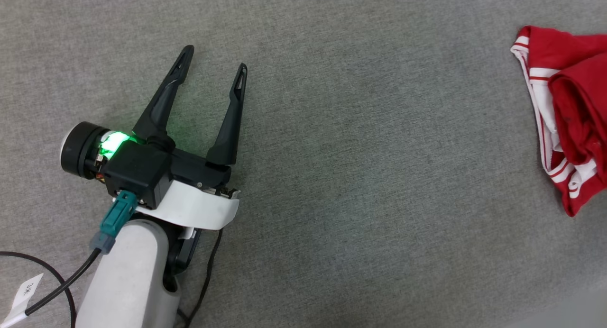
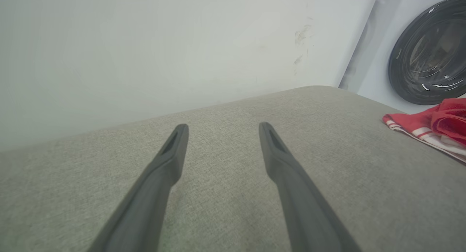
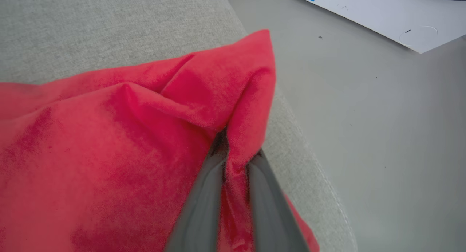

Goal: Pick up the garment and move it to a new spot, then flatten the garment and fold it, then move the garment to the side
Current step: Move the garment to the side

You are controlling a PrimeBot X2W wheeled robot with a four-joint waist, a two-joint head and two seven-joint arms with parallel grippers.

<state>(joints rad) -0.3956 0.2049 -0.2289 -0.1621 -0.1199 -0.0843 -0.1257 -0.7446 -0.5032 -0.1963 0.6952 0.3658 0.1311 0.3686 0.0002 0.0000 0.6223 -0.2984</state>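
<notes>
The garment (image 1: 569, 119), bright red with white striped sleeve parts, lies bunched at the right edge of the grey cushion in the head view. It also appears at the right of the left wrist view as the garment (image 2: 433, 126). My left gripper (image 1: 216, 60) hovers open over bare cushion far to the left of it, nothing between its fingers (image 2: 174, 146). In the right wrist view my right gripper (image 3: 236, 150) is shut on a raised fold of the garment (image 3: 127, 142), red cloth pinched between the two fingers near the cushion's edge.
The grey cushion surface (image 1: 355, 176) spreads wide between the left gripper and the garment. A pale wall (image 2: 145, 44) rises behind it. A washing machine door (image 2: 429, 51) stands at the far right. Grey floor (image 3: 382, 117) and a white appliance base (image 3: 382, 15) lie beyond the cushion's edge.
</notes>
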